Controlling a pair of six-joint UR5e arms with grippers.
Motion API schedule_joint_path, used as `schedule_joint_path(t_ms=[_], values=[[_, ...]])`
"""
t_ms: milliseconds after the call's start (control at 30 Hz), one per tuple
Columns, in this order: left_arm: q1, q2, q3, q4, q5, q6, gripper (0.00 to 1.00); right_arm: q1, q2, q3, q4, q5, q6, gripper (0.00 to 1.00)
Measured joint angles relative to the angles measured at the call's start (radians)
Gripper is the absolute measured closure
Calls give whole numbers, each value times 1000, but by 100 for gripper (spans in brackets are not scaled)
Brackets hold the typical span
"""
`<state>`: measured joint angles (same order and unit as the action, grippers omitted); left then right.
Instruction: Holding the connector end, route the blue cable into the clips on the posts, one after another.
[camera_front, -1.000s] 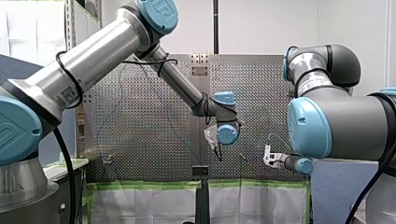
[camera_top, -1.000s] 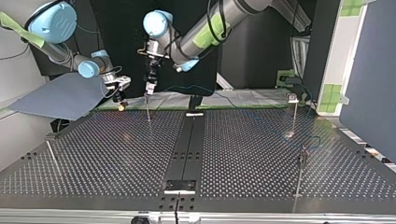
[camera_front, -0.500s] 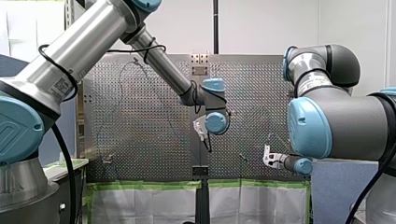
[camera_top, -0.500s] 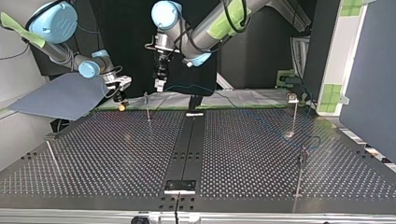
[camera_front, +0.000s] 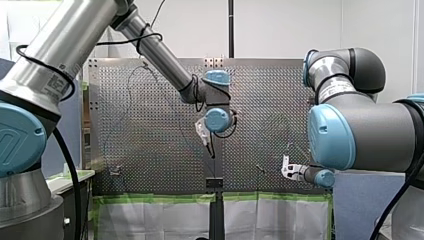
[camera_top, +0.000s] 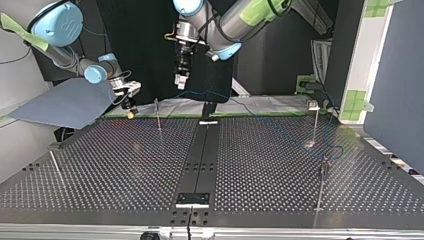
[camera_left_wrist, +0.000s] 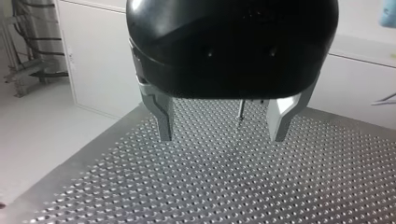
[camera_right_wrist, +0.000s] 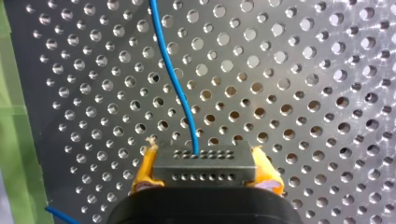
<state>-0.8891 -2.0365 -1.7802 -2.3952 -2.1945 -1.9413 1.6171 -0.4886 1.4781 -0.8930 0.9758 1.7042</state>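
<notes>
My right gripper (camera_right_wrist: 205, 181): yellow-padded fingers (camera_right_wrist: 142, 175) clamped on the connector (camera_right_wrist: 204, 161), one at each end. The blue cable (camera_right_wrist: 175, 84) leaves the connector's middle and runs ahead over the desk (camera_right_wrist: 303, 70), slack and gently curved. My left gripper (camera_left_wrist: 220, 136): metal fingers apart, nothing between them, hanging well above the desk. One post (camera_left_wrist: 240, 109) shows beyond it.

Step in hand, as I read it: hold the connector still while my left gripper moves away from the nearest post (camera_top: 157, 114), near my right gripper in the top view, with its clip (too small to make out). To lay the cable into a clip, I'd keep the line lightly taut, come in above the clip, then draw down. The cable is thin and could skip past.

Desk: perforated metal, shiny. Green tape (camera_right_wrist: 11, 140) along its edge; white panels (camera_left_wrist: 98, 60) behind.
</notes>
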Motion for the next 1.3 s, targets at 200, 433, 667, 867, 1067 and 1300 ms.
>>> schedule_joint_path(t_ms=[200, 433, 667, 867, 1067, 1300], values=[[7, 66, -66, 30, 3, -21, 2, 0, 0, 0, 0, 0, 0, 100], [11, 137, -137, 68, 14, -31, 2, 0, 0, 0, 1, 0, -1, 100], [14, 217, -217, 81, 12, -37, 2, 2, 0, 0, 2, 0, -1, 100], [23, 275, -281, 128, 14, -65, 2, 3, 0, 0, 3, 0, -1, 100], [29, 288, -344, 170, 19, -84, 2, 4, 0, 0, 5, 0, -2, 100], [31, 289, -420, 161, 18, -98, 2, 4, 0, 0, 5, 0, -2, 100]])
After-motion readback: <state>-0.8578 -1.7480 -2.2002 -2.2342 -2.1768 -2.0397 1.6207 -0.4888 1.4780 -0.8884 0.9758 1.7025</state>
